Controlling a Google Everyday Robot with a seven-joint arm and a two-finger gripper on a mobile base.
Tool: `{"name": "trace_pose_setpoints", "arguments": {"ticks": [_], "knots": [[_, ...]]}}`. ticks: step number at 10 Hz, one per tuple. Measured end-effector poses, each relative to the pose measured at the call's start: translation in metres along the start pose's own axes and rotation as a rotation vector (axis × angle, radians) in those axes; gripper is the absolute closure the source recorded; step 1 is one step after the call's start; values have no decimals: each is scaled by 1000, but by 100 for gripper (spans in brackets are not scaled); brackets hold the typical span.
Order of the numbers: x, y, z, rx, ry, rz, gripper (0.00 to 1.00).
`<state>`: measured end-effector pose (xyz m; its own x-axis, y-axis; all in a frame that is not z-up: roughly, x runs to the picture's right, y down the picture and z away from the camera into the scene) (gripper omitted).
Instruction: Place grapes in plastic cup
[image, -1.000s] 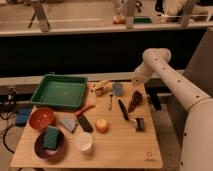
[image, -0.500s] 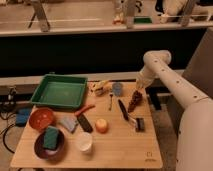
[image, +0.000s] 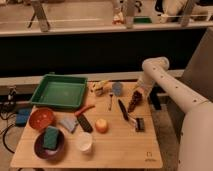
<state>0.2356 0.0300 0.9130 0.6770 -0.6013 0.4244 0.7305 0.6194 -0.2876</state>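
Observation:
The grapes (image: 133, 103), a dark reddish-purple bunch, lie on the wooden table (image: 115, 150) at its right side. My gripper (image: 137, 93) is directly above them, at their upper end, but is not touching them. The plastic cup (image: 117, 88), small and blue-grey, stands upright just left of the gripper near the table's back edge. It is apart from the grapes.
A green tray (image: 59, 91) sits at the back left. An orange fruit (image: 102, 125), a white cup (image: 84, 141), a red bowl (image: 41, 118), a dark plate with a green sponge (image: 50, 138), a black utensil (image: 123, 109) and a small dark block (image: 140, 124) are spread over the table.
My arm has come down and slightly right, bringing the gripper lower toward the grapes. The grapes and the cup have stayed in place.

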Motion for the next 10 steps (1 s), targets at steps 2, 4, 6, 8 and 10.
{"name": "trace_pose_setpoints", "arguments": {"ticks": [2,4,6,8,10], "knots": [[-1,0,16,-23,11,-5,20],[-1,-3,31,-52,10,-10,20],[-3,-6,47,-78,-3,-10,20],[-3,-6,54,-94,-9,-7,20],[0,-4,58,-103,-12,3,20]]}}
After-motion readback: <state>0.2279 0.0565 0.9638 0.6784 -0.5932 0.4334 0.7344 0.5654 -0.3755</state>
